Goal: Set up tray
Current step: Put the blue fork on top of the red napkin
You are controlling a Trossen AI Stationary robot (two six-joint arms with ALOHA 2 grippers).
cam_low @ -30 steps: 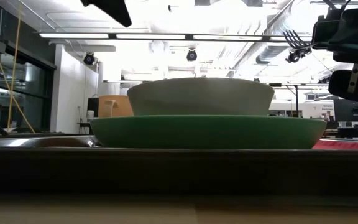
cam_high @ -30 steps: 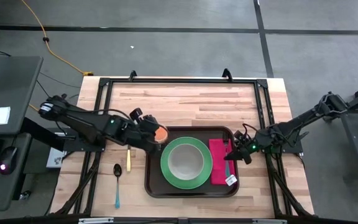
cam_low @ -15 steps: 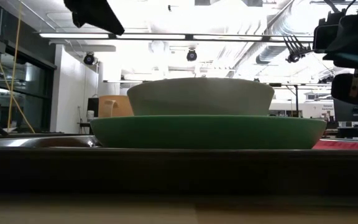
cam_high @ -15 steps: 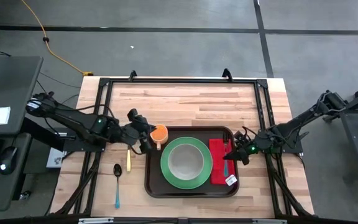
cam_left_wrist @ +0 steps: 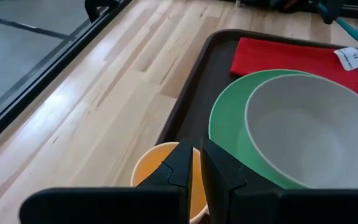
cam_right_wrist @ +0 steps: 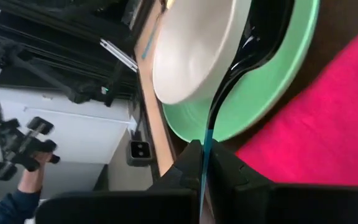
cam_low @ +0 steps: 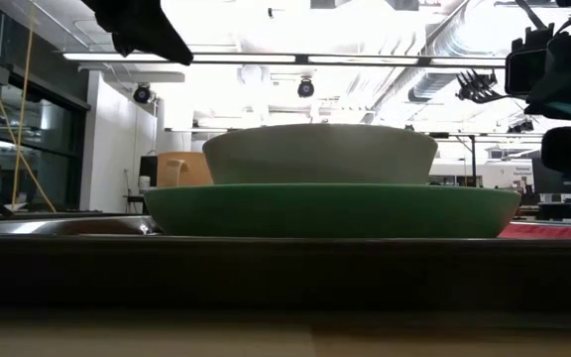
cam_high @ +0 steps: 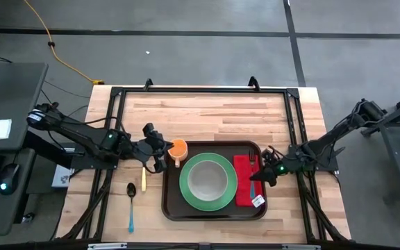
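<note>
Left gripper (cam_high: 160,154) close to the cup (cam_high: 178,148), jaws narrow and empty; right gripper (cam_high: 266,171) jaws clamp the fork (cam_high: 254,171), lengthwise over napkin (cam_high: 244,179) on tray (cam_high: 214,212)

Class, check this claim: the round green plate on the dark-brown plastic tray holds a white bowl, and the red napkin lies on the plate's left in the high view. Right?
Not quite. The red napkin lies to the right of the round green plate, not the left, as the high view shows. The plate does hold the white bowl on the dark-brown plastic tray.
</note>
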